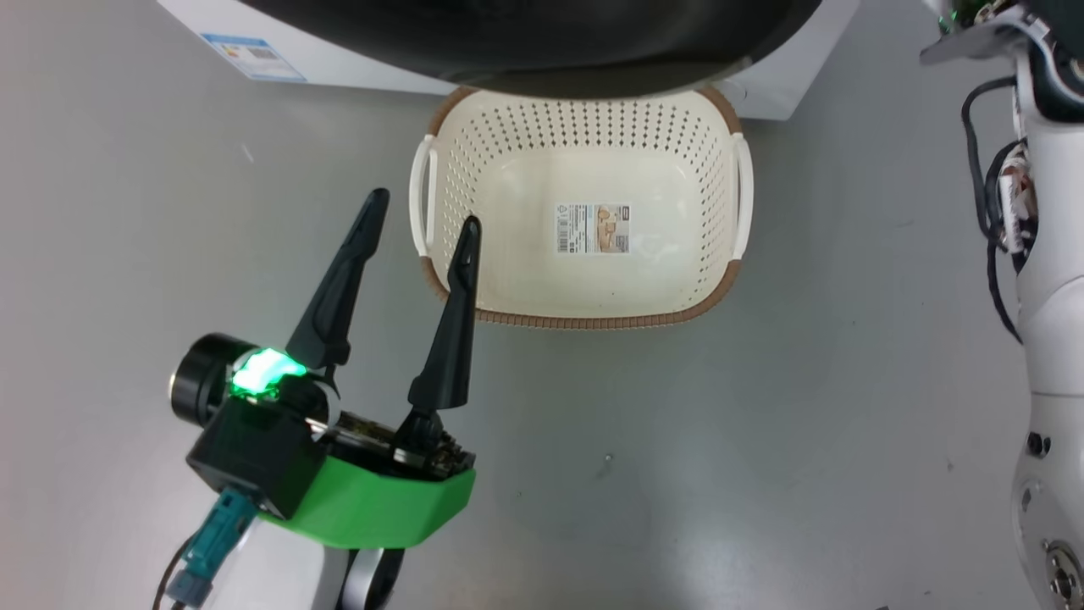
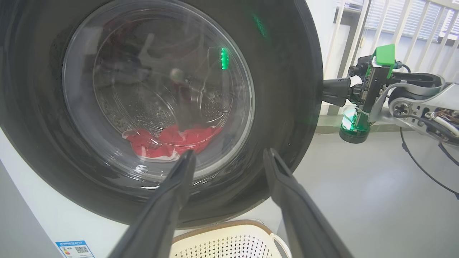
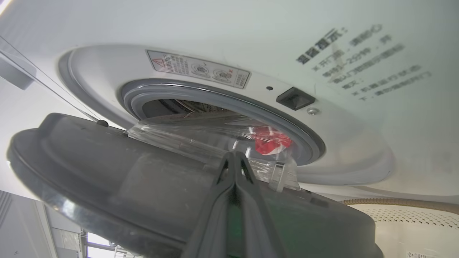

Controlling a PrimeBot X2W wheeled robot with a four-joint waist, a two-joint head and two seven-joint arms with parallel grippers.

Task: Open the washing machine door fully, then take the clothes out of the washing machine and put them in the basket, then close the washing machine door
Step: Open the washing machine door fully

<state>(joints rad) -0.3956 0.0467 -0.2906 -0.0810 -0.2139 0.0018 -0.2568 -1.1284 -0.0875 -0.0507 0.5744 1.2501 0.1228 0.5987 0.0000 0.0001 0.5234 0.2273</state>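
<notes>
The washing machine door (image 2: 287,89), black-rimmed with a glass bowl, stands partly open from the white washing machine (image 3: 358,53). Red clothes (image 2: 172,141) lie low in the drum, seen through the glass and through the gap at the grey gasket (image 3: 270,141). My right gripper (image 3: 233,156) is shut with nothing between its fingers, which lie against the door's inner side by its edge. My left gripper (image 1: 423,212) hangs open and empty beside the left handle of the basket (image 1: 593,318). The cream basket stands on the floor under the door, with nothing in it.
The grey floor spreads all around the basket. My right arm's pale body (image 1: 1050,339) with its cables runs along the right edge of the head view. A blue label (image 2: 75,249) sits low on the machine's front. White railings (image 2: 412,21) stand behind the right arm.
</notes>
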